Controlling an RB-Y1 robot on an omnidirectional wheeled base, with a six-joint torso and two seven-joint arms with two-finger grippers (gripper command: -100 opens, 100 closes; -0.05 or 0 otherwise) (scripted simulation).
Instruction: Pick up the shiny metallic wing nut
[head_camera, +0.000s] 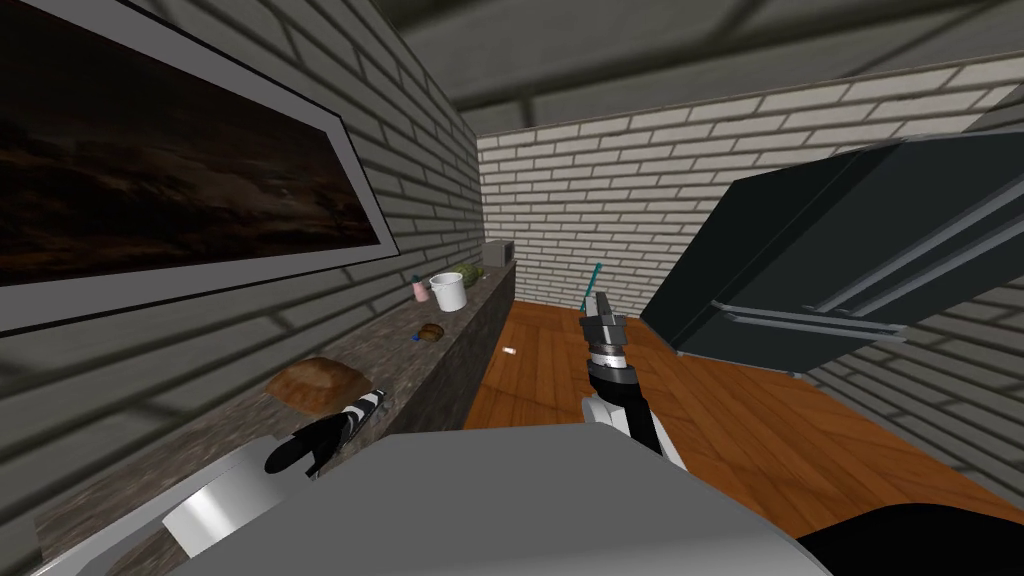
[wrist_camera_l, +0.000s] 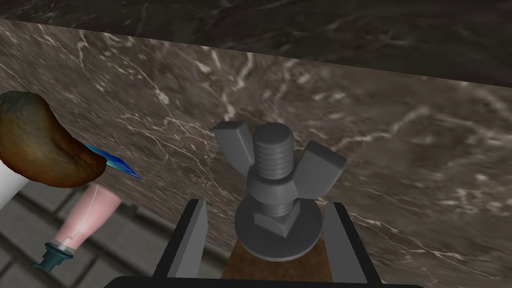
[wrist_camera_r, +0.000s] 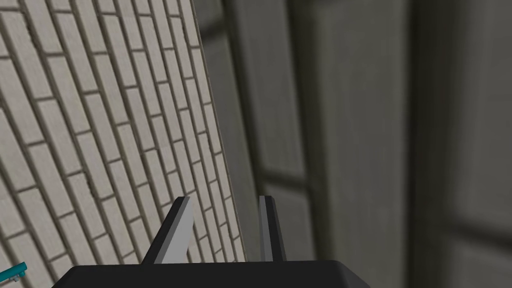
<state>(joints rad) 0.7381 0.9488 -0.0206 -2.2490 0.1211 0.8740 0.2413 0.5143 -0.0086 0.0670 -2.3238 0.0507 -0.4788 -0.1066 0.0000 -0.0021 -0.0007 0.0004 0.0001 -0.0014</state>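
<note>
A grey metal wing nut (wrist_camera_l: 280, 165), threaded on a short bolt with a round washer, stands on the dark marbled counter (wrist_camera_l: 400, 150). My left gripper (wrist_camera_l: 267, 205) is open with a finger on either side of the bolt's base, neither touching it. A brown patch shows just under the washer. In the head view the left gripper (head_camera: 376, 397) reaches over the counter (head_camera: 440, 360) beside a brown loaf (head_camera: 315, 383). My right gripper (head_camera: 603, 312) hangs above the wooden floor; its fingers (wrist_camera_r: 181, 230) stand a little apart with nothing between them.
Further along the counter are a small brown lump (head_camera: 432, 332), a blue scrap (head_camera: 413, 339), a pink bottle (head_camera: 421, 290), a white cup (head_camera: 448, 291), a green melon (head_camera: 468, 275) and a grey box (head_camera: 497, 253). A black cabinet (head_camera: 830, 260) stands right.
</note>
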